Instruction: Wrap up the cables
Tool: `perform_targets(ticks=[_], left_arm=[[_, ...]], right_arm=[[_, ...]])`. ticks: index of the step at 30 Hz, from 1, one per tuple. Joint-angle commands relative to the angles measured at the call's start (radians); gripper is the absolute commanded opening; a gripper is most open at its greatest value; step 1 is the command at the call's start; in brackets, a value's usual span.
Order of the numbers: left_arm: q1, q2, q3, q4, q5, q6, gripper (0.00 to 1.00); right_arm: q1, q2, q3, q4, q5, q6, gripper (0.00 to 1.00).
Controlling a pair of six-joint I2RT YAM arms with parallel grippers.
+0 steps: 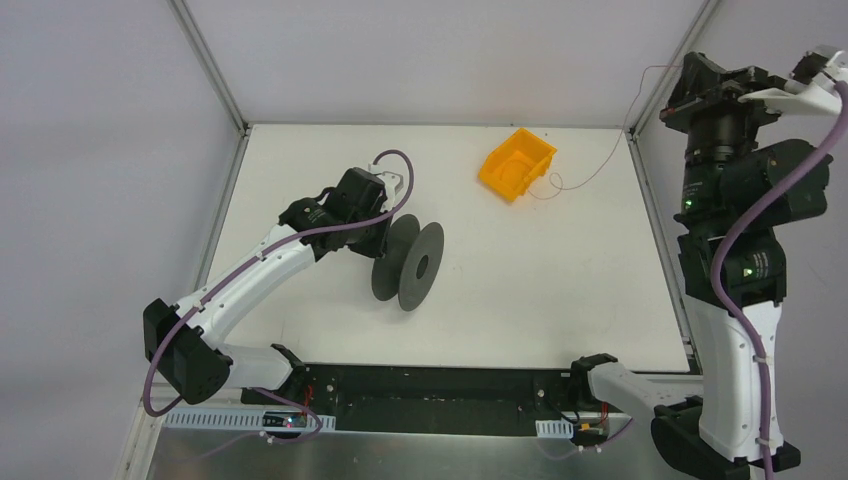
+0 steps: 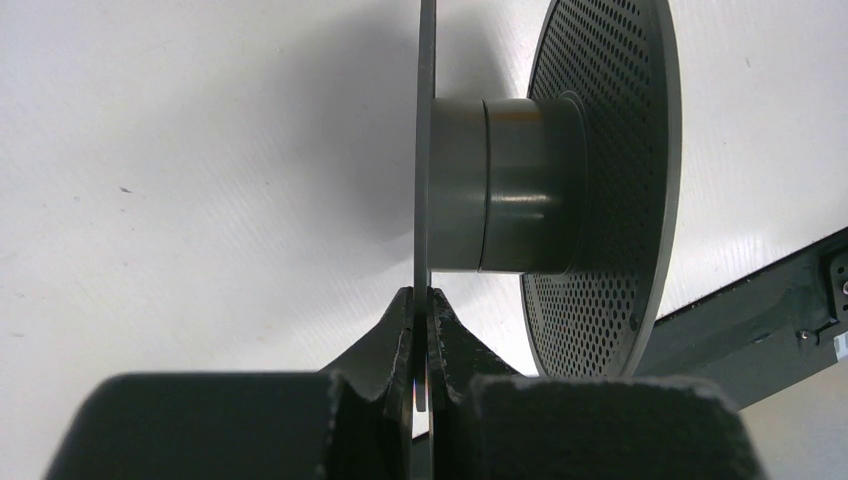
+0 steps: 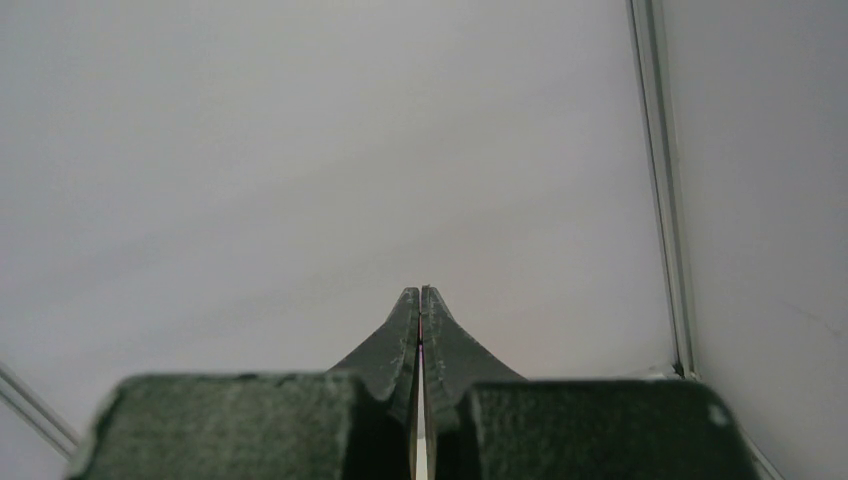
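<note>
A dark grey spool [image 1: 410,262] with two perforated flanges is held up above the white table [image 1: 560,290]. My left gripper [image 1: 385,235] is shut on the rim of its near flange [image 2: 425,150], seen edge-on in the left wrist view between my closed jaws [image 2: 422,300]. The thin pinkish wire [image 1: 600,165] runs from the orange bin [image 1: 515,163] up to my right gripper [image 1: 688,70], raised high at the far right corner. In the right wrist view the jaws [image 3: 421,292] are shut, with a thin pink sliver of wire pinched between them.
The orange bin lies tilted at the back of the table. Metal frame posts [image 1: 210,65] rise at the back corners. The black base rail [image 1: 440,400] runs along the near edge. The right wrist view shows only the grey wall and a frame post [image 3: 665,180].
</note>
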Motion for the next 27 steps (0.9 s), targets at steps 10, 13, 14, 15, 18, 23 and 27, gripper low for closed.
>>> perform_targets(ticks=[10, 13, 14, 15, 18, 23, 27], left_arm=[[0.0, -0.027, -0.007, 0.018, -0.02, 0.01, 0.0], [0.0, -0.03, -0.009, 0.019, -0.019, 0.009, 0.0], [0.0, -0.031, -0.008, 0.019, -0.019, 0.009, 0.0], [0.0, -0.031, -0.009, 0.019, -0.02, 0.008, 0.0], [0.0, -0.035, -0.011, 0.022, -0.019, 0.009, 0.0], [-0.001, -0.049, -0.019, 0.029, -0.049, 0.011, 0.0], [0.0, -0.062, -0.02, 0.011, -0.199, 0.012, 0.0]], right_arm=[[-0.001, -0.064, 0.117, 0.07, -0.123, -0.006, 0.0], [0.0, -0.053, 0.136, 0.027, -0.156, 0.015, 0.0], [0.0, -0.05, 0.135, 0.006, -0.173, 0.028, 0.0], [0.0, -0.046, 0.131, -0.024, -0.204, 0.05, 0.0], [0.0, -0.043, 0.08, -0.128, -0.354, 0.151, 0.0], [0.015, -0.071, -0.212, -0.155, -0.696, 0.38, 0.0], [0.196, -0.081, -0.496, -0.112, -0.656, 0.451, 0.0]])
